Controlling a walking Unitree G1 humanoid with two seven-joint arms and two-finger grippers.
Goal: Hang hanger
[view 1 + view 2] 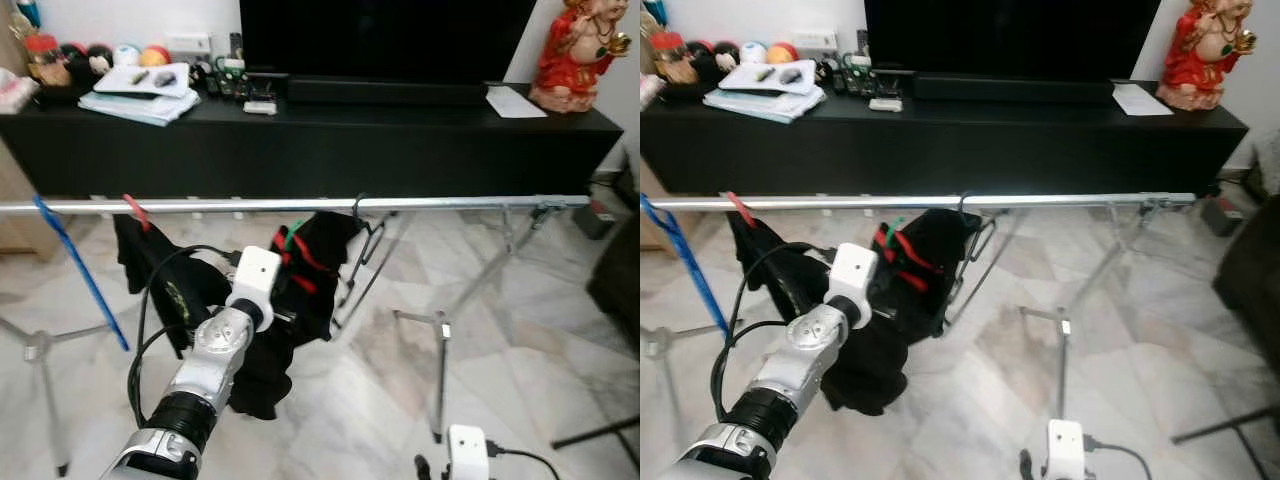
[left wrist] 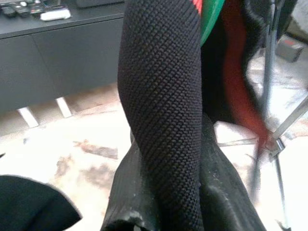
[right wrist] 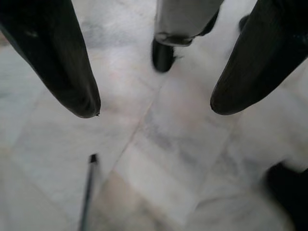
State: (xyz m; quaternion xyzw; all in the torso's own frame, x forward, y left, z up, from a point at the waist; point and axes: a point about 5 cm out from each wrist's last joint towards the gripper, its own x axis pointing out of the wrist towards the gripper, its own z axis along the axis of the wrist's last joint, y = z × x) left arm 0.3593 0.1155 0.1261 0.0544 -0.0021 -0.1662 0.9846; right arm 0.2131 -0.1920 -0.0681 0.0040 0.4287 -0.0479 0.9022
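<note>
Currently the hanger, a dark wire one, has its hook over the silver rail of the drying rack, with a black garment with red trim on a green hanger bunched beside it and trailing down toward my left arm. My left gripper is raised just under the rail; in the wrist view black mesh fabric lies between the fingers, so I judge it closed on the garment, though the fingertips themselves are hidden. My right gripper hangs low over the marble floor, fingers spread wide, holding nothing.

Further out: a red hanger with dark clothing and a blue hanger sit on the rail to the left; a black TV cabinet stands behind.

Risk, as a judgement: the hook looks only lightly seated. If I pull the cloth away sideways, the drag could tip the hanger off the rail or slide it into the neighbours. Fabric snagging on my fingers at release would do the same.
</note>
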